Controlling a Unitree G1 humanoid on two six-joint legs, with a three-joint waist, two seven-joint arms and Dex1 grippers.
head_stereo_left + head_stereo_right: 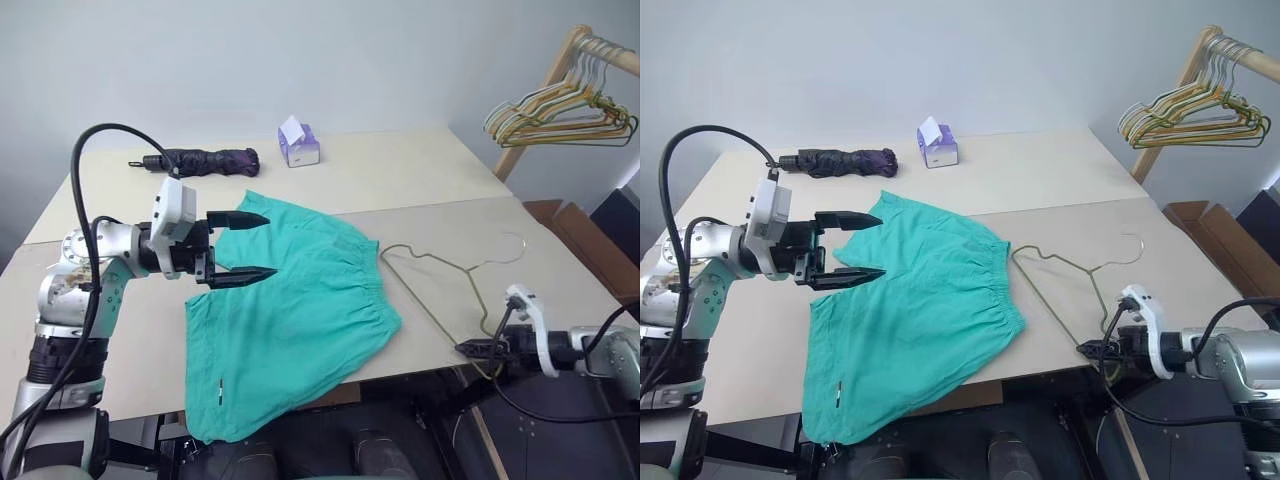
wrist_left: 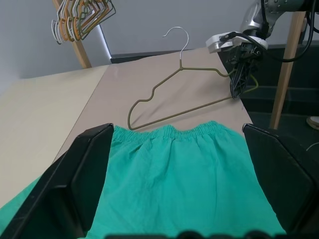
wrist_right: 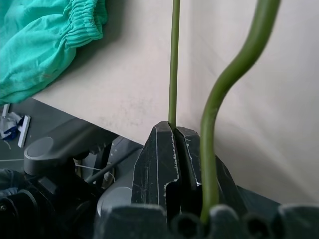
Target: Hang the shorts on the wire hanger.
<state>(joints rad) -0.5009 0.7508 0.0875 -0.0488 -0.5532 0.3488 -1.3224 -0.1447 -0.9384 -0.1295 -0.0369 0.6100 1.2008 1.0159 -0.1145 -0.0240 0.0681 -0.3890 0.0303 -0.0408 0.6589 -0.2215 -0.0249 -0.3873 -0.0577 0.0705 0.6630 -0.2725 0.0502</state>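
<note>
Teal shorts [image 1: 290, 320] spread flat on the counter [image 1: 420, 170] under my wide-open, empty left hand [image 1: 242, 247], wire hanger [image 1: 450, 275] just beside their waistband, my right hand [image 1: 470, 349] clamped on its wire at the counter's near edge

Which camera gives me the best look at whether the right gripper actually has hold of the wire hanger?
The right wrist view: the right gripper is shut on the wire hanger, with the thin wire pinched between the closed fingertips. The eye views show the gripper at the hanger's near corner by the table edge, small. The left wrist view shows it from afar.
</note>
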